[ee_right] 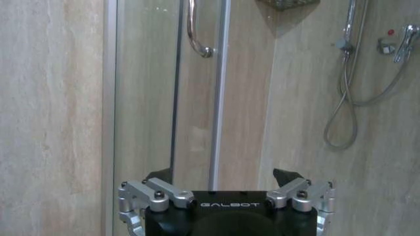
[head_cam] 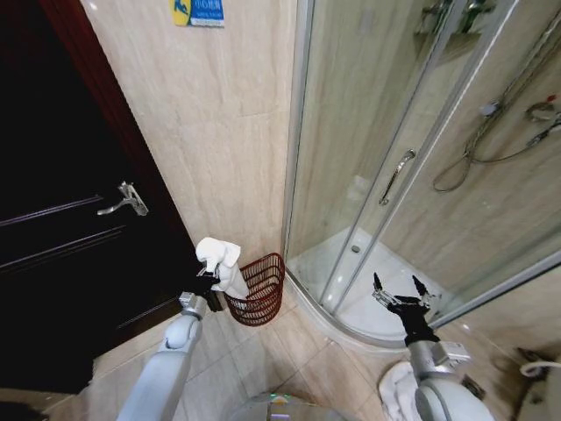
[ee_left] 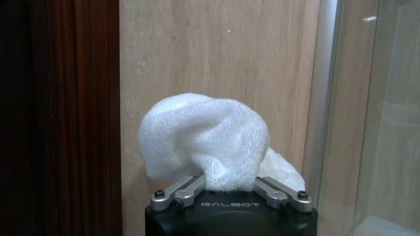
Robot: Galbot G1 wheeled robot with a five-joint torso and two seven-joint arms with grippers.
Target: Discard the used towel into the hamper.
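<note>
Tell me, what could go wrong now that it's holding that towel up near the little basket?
The left gripper holds the white towel beside the hamper, at its rim and not clearly over the opening. Let go here, the towel might catch on the rim or slide to the floor. The hamper looks light and stands close to the wall, so a nudge from the arm could tip it. The right gripper waits open by the shower.

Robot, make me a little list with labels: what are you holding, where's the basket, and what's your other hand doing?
place: bathroom corner, between a dark door and a glass shower
left tool: shut on the towel, held up beside the hamper's rim
towel: white, bunched, not yet in the hamper
hamper: reddish-brown wire basket on the floor by the wall
right tool: open, holding nothing, in front of the shower
</note>
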